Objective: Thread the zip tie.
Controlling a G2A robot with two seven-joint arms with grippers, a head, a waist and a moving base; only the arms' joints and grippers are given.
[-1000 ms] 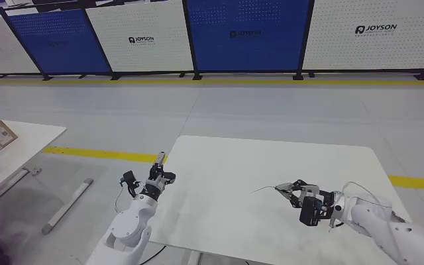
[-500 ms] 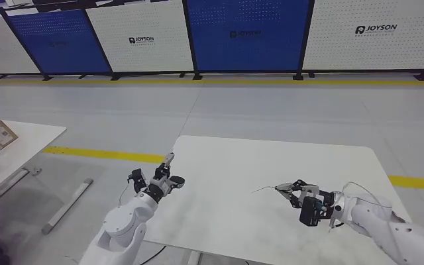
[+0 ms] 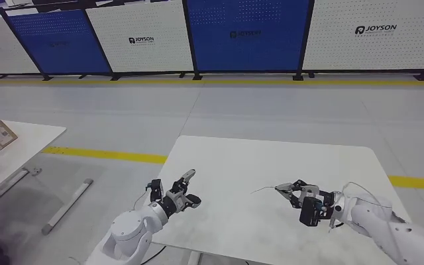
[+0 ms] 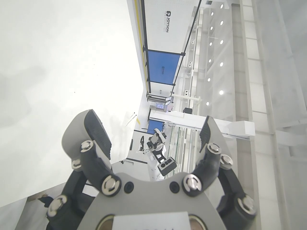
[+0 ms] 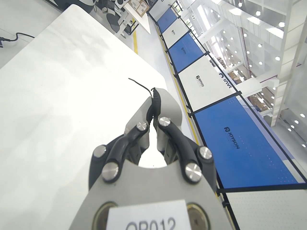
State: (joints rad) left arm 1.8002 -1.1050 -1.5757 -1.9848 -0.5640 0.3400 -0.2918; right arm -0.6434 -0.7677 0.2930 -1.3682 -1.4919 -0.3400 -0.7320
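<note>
A thin black zip tie (image 3: 263,189) sticks out over the white table (image 3: 265,159) from my right gripper (image 3: 283,189), which is shut on it at the table's right side. In the right wrist view the zip tie (image 5: 140,84) curls out past the closed fingertips (image 5: 155,96). My left gripper (image 3: 188,185) hovers over the table's near left corner, open with nothing between its fingers (image 4: 97,130). In the left wrist view the other arm's gripper (image 4: 153,142) and the zip tie (image 4: 130,120) appear far off across the table.
A second white table (image 3: 30,139) stands to the left across the floor. Blue and white partition panels (image 3: 245,33) line the far wall. The table's middle and far side (image 3: 278,152) are bare.
My left arm has swung right and inward, from outside the table's left edge to over its near left corner. The right arm and zip tie have stayed put.
</note>
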